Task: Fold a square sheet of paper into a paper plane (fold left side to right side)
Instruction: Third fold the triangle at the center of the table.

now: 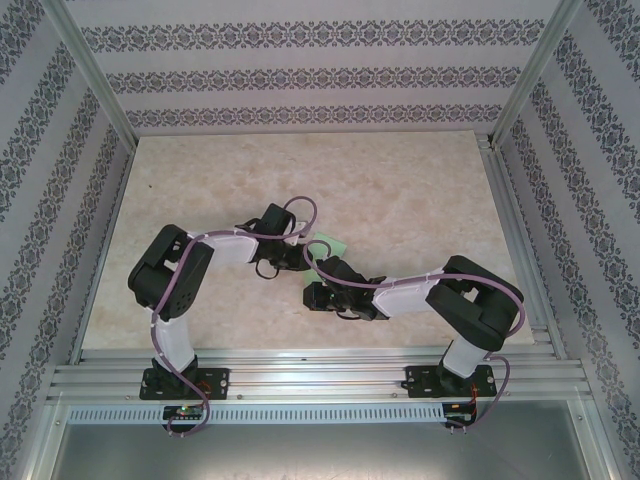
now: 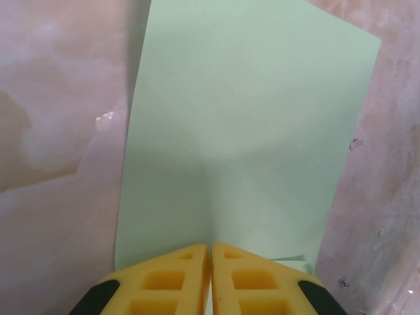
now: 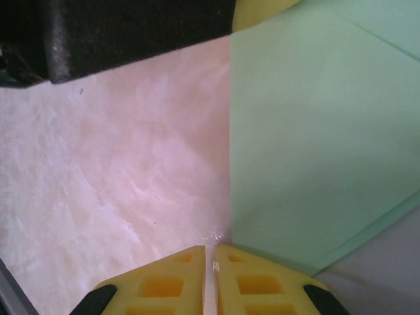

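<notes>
The square sheet of paper (image 1: 331, 243) is light mint green and lies on the marble table just beyond both grippers. In the left wrist view the paper (image 2: 243, 131) looks like an upright strip, with a second layer's edge peeking out at its lower right. My left gripper (image 2: 210, 248) is shut, its tips resting at the middle of the paper's near edge, where a faint crease runs up. My right gripper (image 3: 214, 248) is slightly open, its tips at the left edge of the paper (image 3: 308, 151) near a corner. No paper plane shape shows.
The marble tabletop (image 1: 400, 190) stretches wide to the back and both sides. Patterned walls and aluminium rails (image 1: 300, 372) enclose it. In the right wrist view, the left arm's black body (image 3: 131, 33) and a yellow finger (image 3: 262, 10) sit close ahead.
</notes>
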Tool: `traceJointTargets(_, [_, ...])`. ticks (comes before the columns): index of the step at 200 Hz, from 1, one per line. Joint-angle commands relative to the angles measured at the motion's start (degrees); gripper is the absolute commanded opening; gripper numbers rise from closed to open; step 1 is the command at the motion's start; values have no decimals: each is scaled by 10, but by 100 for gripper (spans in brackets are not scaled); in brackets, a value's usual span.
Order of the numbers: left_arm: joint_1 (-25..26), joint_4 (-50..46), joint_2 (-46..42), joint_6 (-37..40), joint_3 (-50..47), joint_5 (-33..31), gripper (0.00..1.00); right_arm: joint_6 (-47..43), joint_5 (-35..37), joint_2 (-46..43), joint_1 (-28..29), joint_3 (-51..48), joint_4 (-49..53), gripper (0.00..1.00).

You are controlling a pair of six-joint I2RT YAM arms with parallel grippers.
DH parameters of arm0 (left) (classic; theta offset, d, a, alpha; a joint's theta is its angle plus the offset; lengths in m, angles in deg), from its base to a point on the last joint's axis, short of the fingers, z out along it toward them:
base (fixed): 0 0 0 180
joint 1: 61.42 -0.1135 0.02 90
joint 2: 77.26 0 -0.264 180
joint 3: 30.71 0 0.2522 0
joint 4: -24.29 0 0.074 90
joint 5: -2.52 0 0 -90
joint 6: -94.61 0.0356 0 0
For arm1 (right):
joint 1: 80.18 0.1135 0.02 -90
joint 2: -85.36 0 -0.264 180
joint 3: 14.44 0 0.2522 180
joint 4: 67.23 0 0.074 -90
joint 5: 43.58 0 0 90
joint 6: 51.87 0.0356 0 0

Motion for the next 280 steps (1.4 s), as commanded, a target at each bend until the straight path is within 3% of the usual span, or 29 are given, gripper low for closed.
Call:
traceJointTargets(1, [-34,9,29,35,28,-73,11,8,-13,11,13,-32,117,13])
traceJointTargets(77, [-64,-29,40,54,88,-69,14,14,-21,18,15,-36,101,13])
traceJointTargets(111, [-69,-32,-11,54,72,-49,13,14,-22,16,14,-33,96,13])
traceJointTargets(175, [-33,82,-127,-6,-73,101,10,14,-22,17,13,-36,90,13])
traceJointTargets(280, [-9,90,-4,5,-36,61,8,11,-22,8,12,-29,94,13])
